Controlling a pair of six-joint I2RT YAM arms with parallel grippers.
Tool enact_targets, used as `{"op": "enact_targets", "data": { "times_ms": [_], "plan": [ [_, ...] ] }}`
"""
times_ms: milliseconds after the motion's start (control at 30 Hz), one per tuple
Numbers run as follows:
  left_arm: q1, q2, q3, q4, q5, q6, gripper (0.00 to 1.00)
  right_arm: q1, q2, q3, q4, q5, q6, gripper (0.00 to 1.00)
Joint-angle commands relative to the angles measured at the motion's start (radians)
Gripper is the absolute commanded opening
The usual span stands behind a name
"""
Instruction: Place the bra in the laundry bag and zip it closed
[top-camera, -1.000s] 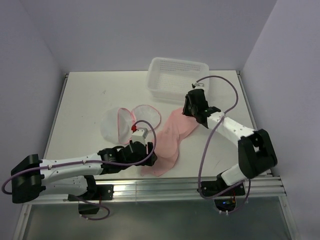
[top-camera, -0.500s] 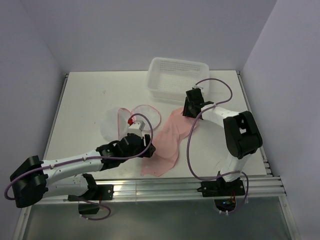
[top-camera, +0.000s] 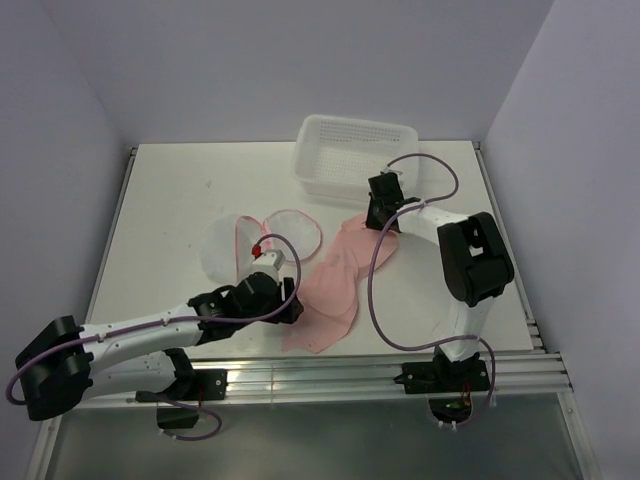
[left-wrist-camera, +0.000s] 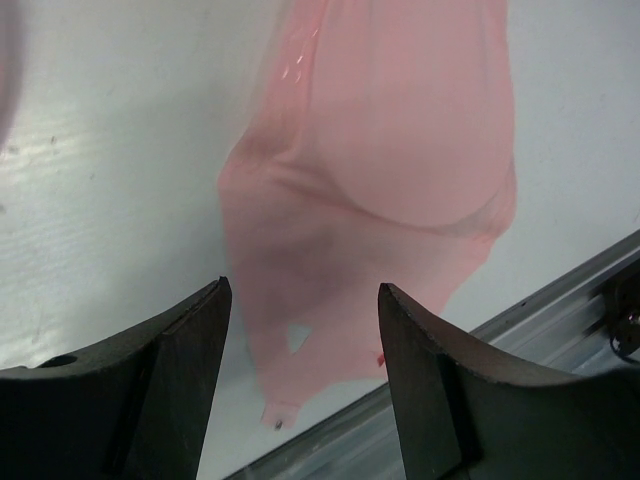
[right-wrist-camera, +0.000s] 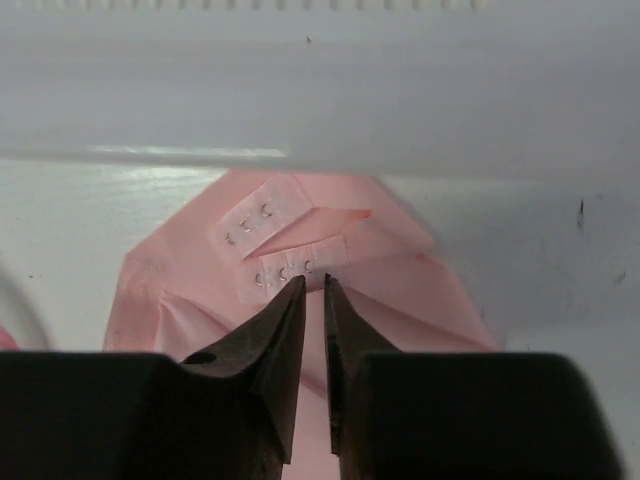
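The pink bra (top-camera: 340, 275) lies stretched from near the basket toward the table's front edge. The laundry bag (top-camera: 262, 240) lies open to its left, its two mesh halves flat with pink rims. My right gripper (top-camera: 379, 221) is at the bra's far end. In the right wrist view its jaws (right-wrist-camera: 312, 285) are closed to a thin slit at the hook-and-eye band of the bra (right-wrist-camera: 300, 262), and the fabric tents up toward them. My left gripper (top-camera: 289, 305) is open over the bra's near end. The left wrist view shows the bra (left-wrist-camera: 380, 170) between and beyond the spread fingers (left-wrist-camera: 180, 370).
The white perforated basket (top-camera: 355, 150) stands at the back, just beyond my right gripper; its wall (right-wrist-camera: 320, 90) fills the top of the right wrist view. A metal rail (top-camera: 330, 375) runs along the table's front edge, close to the bra's near end.
My right gripper has moved down toward the table and closed further, and the bra's far end lies where it did before. My left gripper has drawn slightly left, still open.
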Motion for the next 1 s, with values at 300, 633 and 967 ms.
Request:
{"op": "enact_targets", "data": {
  "times_ms": [300, 633, 967],
  "plan": [
    [-0.039, -0.073, -0.106, -0.061, 0.113, -0.131, 0.68, -0.008, -0.047, 0.019, 0.067, 0.036, 0.011, 0.11],
    [-0.076, -0.01, -0.086, -0.043, 0.084, -0.132, 0.68, -0.005, -0.027, 0.004, 0.04, 0.03, 0.015, 0.42],
    [-0.076, -0.041, -0.103, -0.049, 0.073, -0.137, 0.68, 0.005, 0.077, 0.121, -0.009, 0.048, 0.006, 0.54]
  ]
}}
